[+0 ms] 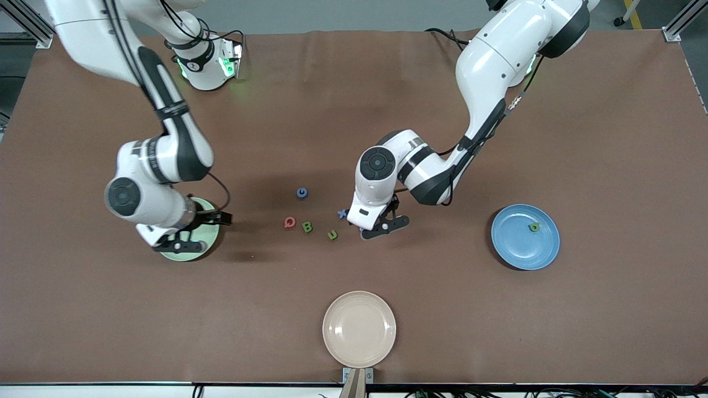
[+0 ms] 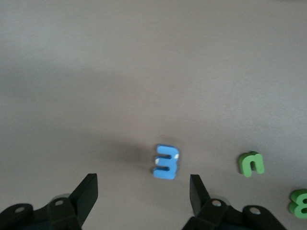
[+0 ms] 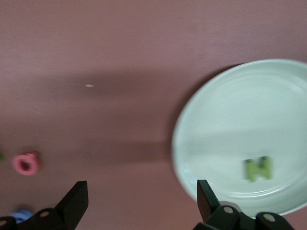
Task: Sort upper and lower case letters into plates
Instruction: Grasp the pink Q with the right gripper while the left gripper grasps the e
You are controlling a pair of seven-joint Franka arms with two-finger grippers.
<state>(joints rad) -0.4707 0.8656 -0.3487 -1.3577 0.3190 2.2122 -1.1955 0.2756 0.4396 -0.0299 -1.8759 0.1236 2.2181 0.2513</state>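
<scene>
My left gripper [image 1: 383, 221] [image 2: 144, 194] hangs open low over the table, with a blue E-like letter [image 2: 166, 162] [image 1: 342, 213] just ahead of its fingertips and untouched. Beside that letter lie a green u [image 1: 332, 235] [image 2: 251, 163], a green B [image 1: 307, 226] [image 2: 300, 203], a pink Q [image 1: 290, 222] [image 3: 26, 163] and a blue G [image 1: 302, 192]. My right gripper [image 1: 196, 232] [image 3: 142, 196] is open and empty over the rim of the pale green plate [image 1: 213, 213] [image 3: 225, 110], which holds a green N [image 3: 258, 168]. The blue plate [image 1: 517, 249] holds a green b [image 1: 534, 226].
A cream plate [image 1: 359, 329] sits at the table edge nearest the front camera. The left arm's wrist [image 1: 420, 166] hangs over the table's middle. The right arm's forearm [image 1: 166, 155] reaches over the pale green plate.
</scene>
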